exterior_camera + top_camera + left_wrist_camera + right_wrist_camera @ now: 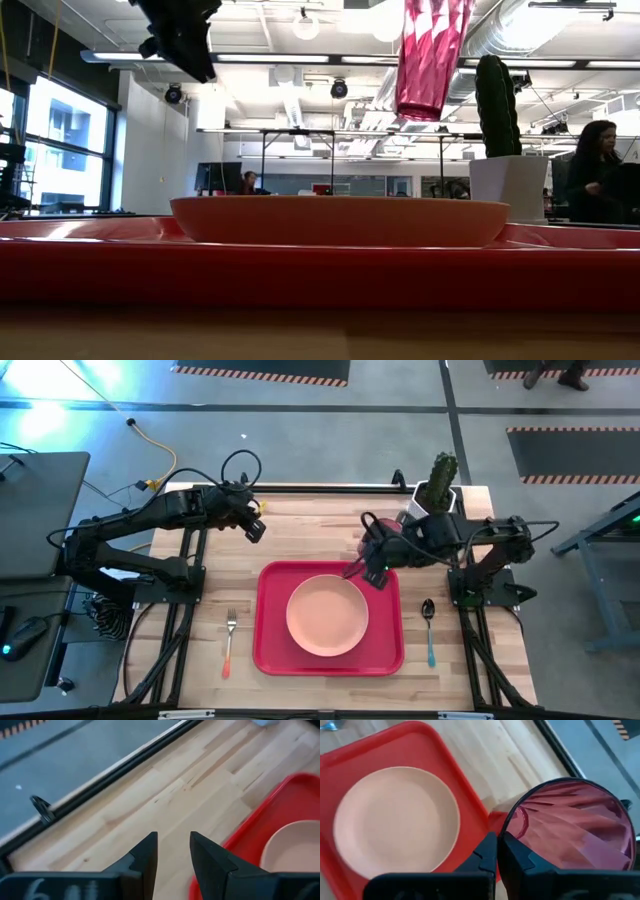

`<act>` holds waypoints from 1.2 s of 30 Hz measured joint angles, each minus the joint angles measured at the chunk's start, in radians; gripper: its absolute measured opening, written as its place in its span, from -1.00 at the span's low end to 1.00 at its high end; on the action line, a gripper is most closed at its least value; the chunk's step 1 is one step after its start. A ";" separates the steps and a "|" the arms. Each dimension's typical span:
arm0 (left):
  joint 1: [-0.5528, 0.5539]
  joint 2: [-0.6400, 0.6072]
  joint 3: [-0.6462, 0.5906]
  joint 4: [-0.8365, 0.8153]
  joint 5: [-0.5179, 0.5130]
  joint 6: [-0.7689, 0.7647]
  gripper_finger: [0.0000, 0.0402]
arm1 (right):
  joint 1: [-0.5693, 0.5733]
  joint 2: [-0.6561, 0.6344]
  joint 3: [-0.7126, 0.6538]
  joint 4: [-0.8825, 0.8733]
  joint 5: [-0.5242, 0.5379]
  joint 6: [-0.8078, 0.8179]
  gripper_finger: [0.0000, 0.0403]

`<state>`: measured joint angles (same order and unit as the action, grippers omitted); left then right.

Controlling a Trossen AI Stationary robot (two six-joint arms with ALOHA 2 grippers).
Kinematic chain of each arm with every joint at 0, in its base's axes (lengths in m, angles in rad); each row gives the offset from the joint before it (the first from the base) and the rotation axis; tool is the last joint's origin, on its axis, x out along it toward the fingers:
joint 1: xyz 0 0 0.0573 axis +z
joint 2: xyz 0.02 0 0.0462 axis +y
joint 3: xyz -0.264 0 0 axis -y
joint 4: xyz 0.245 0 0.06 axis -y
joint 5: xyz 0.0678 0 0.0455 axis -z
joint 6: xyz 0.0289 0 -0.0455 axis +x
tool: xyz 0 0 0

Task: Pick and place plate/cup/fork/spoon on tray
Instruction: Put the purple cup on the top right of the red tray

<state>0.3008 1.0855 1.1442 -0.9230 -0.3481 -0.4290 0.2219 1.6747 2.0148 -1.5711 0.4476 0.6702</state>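
right gripper (368,565) is clamped on the rim of the cup (372,543), held in the air above the top right corner of the tray (270,652), centre-right of the high view. in the low view the cup (430,55) hangs at the top of the frame, clear of the tray rim (320,270). the plate (327,616) sits in the middle of the tray. the fork (229,641) lies on the table (310,520) left of the tray, the spoon (429,628) right of it, both off the tray. left gripper (252,523) hovers upper left of the tray, fingers (145,857) slightly parted, nothing between them. a cactus pot (437,485) stands at the table's top right edge.
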 joint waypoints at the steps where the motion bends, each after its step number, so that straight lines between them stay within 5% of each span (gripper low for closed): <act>1: 0.000 0.000 0.000 0.000 0.003 -0.026 -0.47 | 0.008 0.002 0.000 0.000 -0.007 0.009 -1.00; 14: -0.002 0.000 0.000 -0.006 0.134 -0.198 -0.47 | 0.107 0.078 0.000 0.000 -0.040 0.071 -1.00; 30: -0.003 0.000 0.000 -0.112 0.137 -0.224 -0.47 | 0.261 0.126 -0.001 0.000 -0.024 0.093 -1.00; 36: -0.004 0.000 0.000 -0.112 0.137 -0.236 -0.47 | 0.280 0.065 -0.179 -0.001 0.024 0.105 -1.00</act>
<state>0.2971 1.0855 1.1442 -1.0351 -0.2111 -0.6649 0.5018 1.7400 1.8353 -1.5723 0.4713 0.7756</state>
